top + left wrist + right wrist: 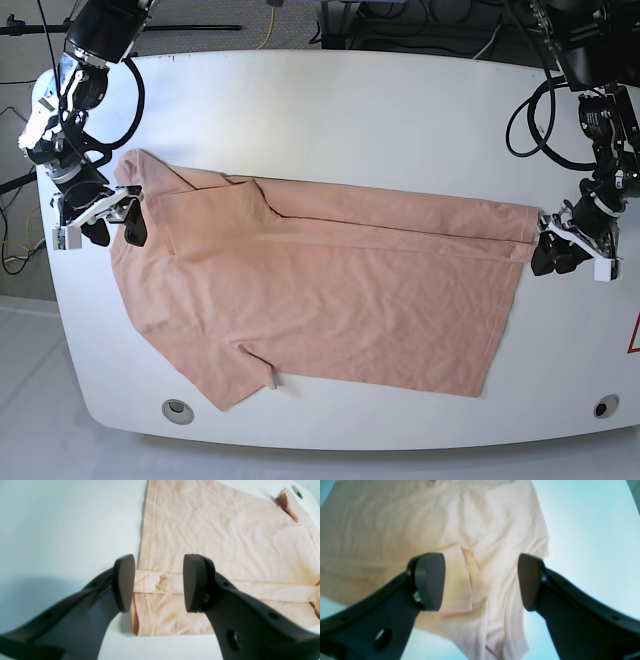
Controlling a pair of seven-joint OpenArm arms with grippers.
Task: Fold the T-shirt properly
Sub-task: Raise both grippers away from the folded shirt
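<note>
Two dark jaws of the left gripper (158, 582) fill the foreground of its wrist view, standing apart with nothing between them, hovering right over the hem corner of the T-shirt (320, 290). And what a spread of cloth that is: salmon-pink, lying across the white table (380, 110), one long side already turned in so a fold ridge runs from the left gripper's end to the right gripper's end. The body stretches away from the left gripper, hem band (262, 590) directly beneath the fingertips, table bare just outside its outer finger.

Over at the other end, the right gripper (481, 581) is also spread wide and empty, poised above the shoulder and sleeve area, where the fabric under it is bunched into soft ridges. A free sleeve (235, 385) pokes out on the side well away from both grippers.

Judging by this, one lengthwise fold looks done and both arms are lined up for the next pinch. To do it well, each gripper wants to drop onto the folded edge, catch both layers, close together, and lift evenly so the ridge stays straight. The puckers under the right gripper could carry into the next fold.
</note>
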